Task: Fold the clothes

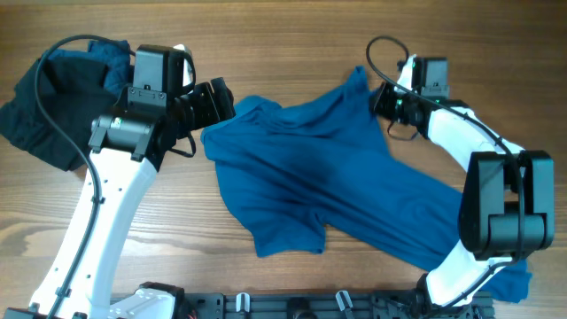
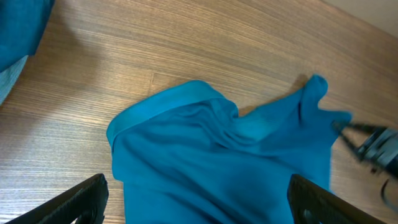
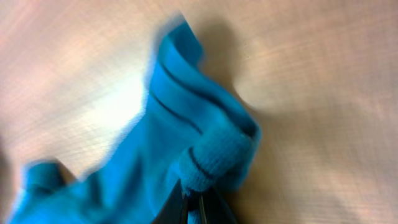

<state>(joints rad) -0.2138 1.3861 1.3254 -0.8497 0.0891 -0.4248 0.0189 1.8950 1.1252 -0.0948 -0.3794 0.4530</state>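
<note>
On the wooden desk the mid-blue T-shirt lay rumpled — the right gripper with jaws clenched on its far edge, the left gripper with jaws spread wide beside its far-left edge — so flattening seemed the step in hand, next calling for a left-side pinch.

Wooden table — light brown, visible grain running left to right.

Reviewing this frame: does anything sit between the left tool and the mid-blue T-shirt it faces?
Nothing visible does. The left tool is open, the mid-blue fabric T-shirt directly ahead, only bare wooden table between. The near-black garment pile lies behind that arm.
</note>
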